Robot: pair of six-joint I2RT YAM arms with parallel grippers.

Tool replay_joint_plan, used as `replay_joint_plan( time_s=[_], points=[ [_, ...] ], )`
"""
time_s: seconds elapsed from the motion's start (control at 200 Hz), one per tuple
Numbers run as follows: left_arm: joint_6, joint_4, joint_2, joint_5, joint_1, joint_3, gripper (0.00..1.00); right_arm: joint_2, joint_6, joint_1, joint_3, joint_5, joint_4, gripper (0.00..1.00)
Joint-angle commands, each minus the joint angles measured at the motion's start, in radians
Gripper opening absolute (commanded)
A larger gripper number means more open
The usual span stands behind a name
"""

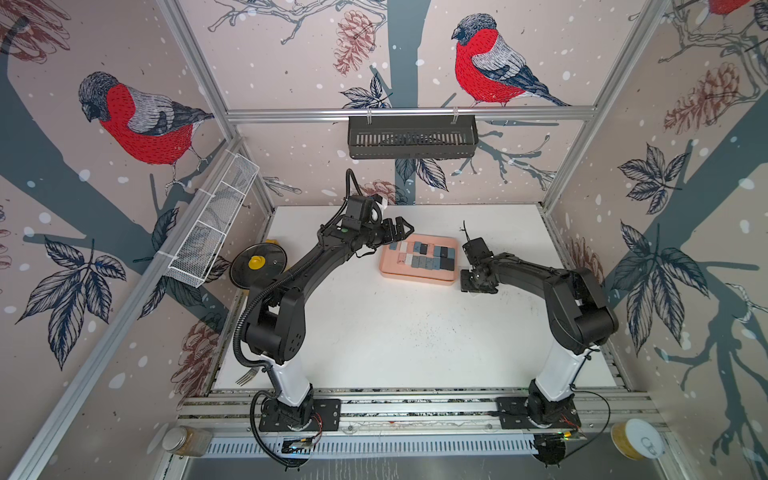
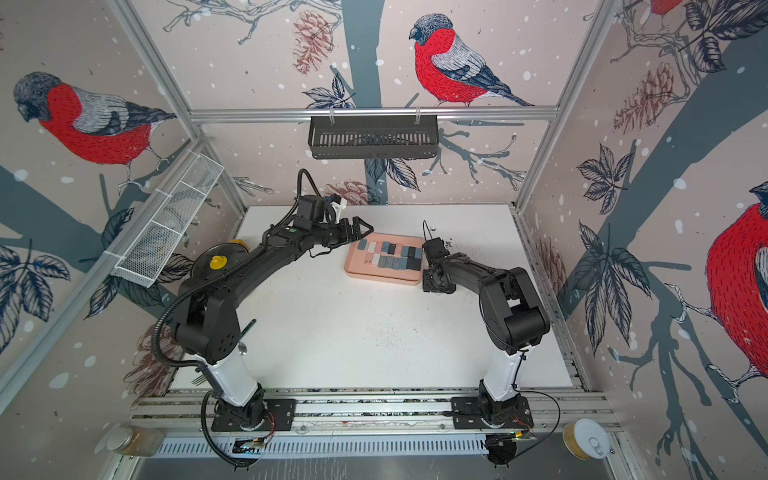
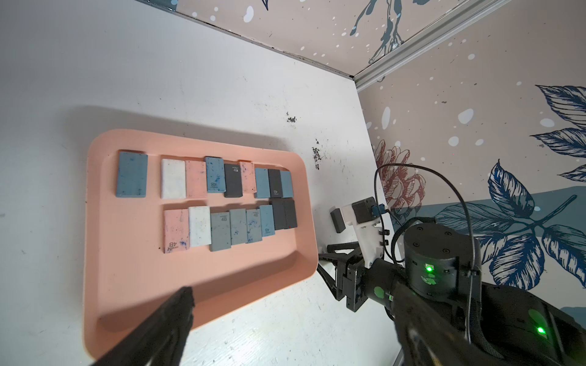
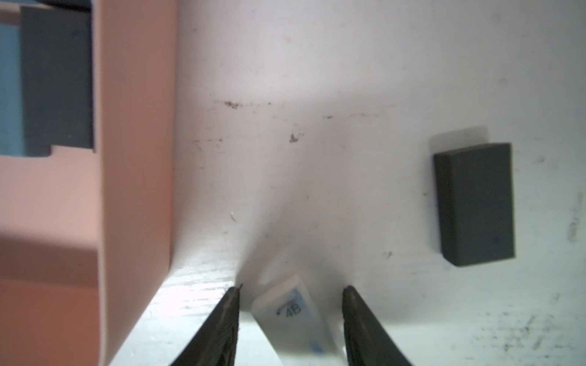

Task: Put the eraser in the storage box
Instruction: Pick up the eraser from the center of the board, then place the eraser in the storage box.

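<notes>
A white block eraser [image 4: 290, 317] is seen only in the right wrist view, between the parted right gripper [image 4: 290, 287]. The left gripper [image 1: 402, 232] is spread wide.

walls: pale-pink panels [image 1: 291, 62] printed with red-breasted birds [image 1: 486, 66] (pine cones [image 1: 353, 39] too) | frame: silver aluminium rails [image 1: 291, 114] | worktop: white scuffed board [image 1: 374, 332], speckled with dark crumbs [image 3: 316, 153]
</notes>
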Motion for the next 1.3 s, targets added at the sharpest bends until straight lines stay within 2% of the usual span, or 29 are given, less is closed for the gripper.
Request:
replay_joint_plan(
  time_s=[0.0, 0.09, 0.195, 0.39, 0.575, 0.79, 0.976, 1.111, 1.296],
  points=[
    [0.005, 0.032, -0.006, 0.01, 0.002, 0.002, 0.97, -0.001, -0.002, 0.003, -0.016, -0.005, -0.085, 0.46],
    [0.005, 0.033, -0.009, 0.01, 0.002, 0.001, 0.97, -0.002, 0.002, 0.003, -0.029, -0.001, -0.083, 0.34],
    [0.005, 0.032, -0.01, 0.01, 0.002, -0.001, 0.97, -0.016, 0.013, 0.017, -0.039, 0.021, -0.087, 0.3],
    [0.002, 0.033, -0.012, 0.013, 0.002, 0.002, 0.97, -0.029, 0.045, 0.018, -0.023, 0.042, -0.106, 0.16],
    [0.006, 0.028, -0.017, 0.006, 0.003, 0.002, 0.97, -0.064, 0.074, 0.011, 0.082, 0.037, -0.174, 0.14],
    [-0.014, 0.021, -0.02, -0.001, 0.04, 0.002, 0.97, -0.046, 0.105, 0.029, 0.348, 0.03, -0.295, 0.15],
    [-0.094, 0.054, -0.017, 0.013, 0.15, -0.042, 0.97, 0.116, 0.195, 0.098, 0.575, -0.078, -0.246, 0.18],
    [-0.138, 0.079, 0.004, 0.052, 0.212, -0.059, 0.97, 0.318, 0.256, 0.187, 0.798, -0.14, -0.224, 0.18],
    [-0.165, 0.086, 0.019, 0.066, 0.271, -0.074, 0.97, 0.606, 0.307, 0.272, 1.152, -0.182, -0.291, 0.19]
  ],
)
